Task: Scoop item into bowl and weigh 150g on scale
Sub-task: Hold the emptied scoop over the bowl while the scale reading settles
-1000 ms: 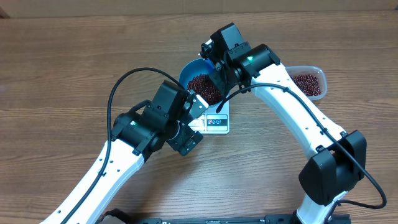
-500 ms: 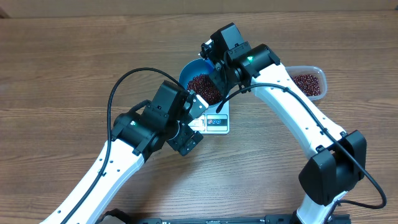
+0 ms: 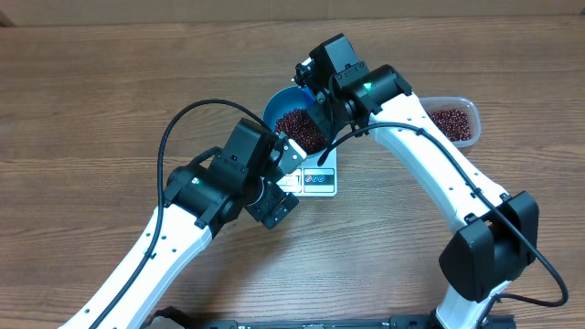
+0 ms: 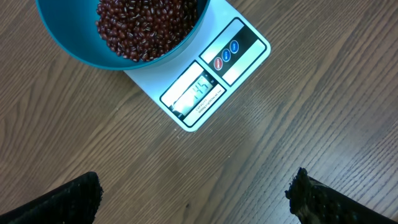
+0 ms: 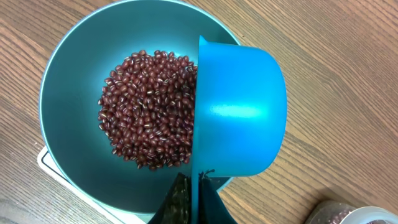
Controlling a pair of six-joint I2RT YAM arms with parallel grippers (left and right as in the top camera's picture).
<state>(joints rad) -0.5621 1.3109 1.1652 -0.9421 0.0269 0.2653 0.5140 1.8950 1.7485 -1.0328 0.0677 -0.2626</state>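
The teal bowl [image 5: 68, 93] stands on the white scale [image 4: 239, 46] and holds a heap of dark red-brown beans [image 5: 146, 112]. My right gripper [image 5: 199, 194] is shut on the handle of a bright blue scoop [image 5: 239, 112], which is tipped on its side over the bowl's right half. From overhead, the right gripper [image 3: 309, 91] hangs over the bowl [image 3: 277, 111]. My left gripper [image 4: 196, 199] is open over bare wood just in front of the scale, with nothing between its fingers. The scale's display [image 4: 193, 94] is lit, but its digits are blurred.
A clear plastic tub [image 3: 454, 119] with more beans sits to the right of the bowl, behind the right arm. The left arm [image 3: 206, 187] covers part of the scale [image 3: 317, 180] from above. Wooden tabletop [image 3: 91, 100] surrounds everything.
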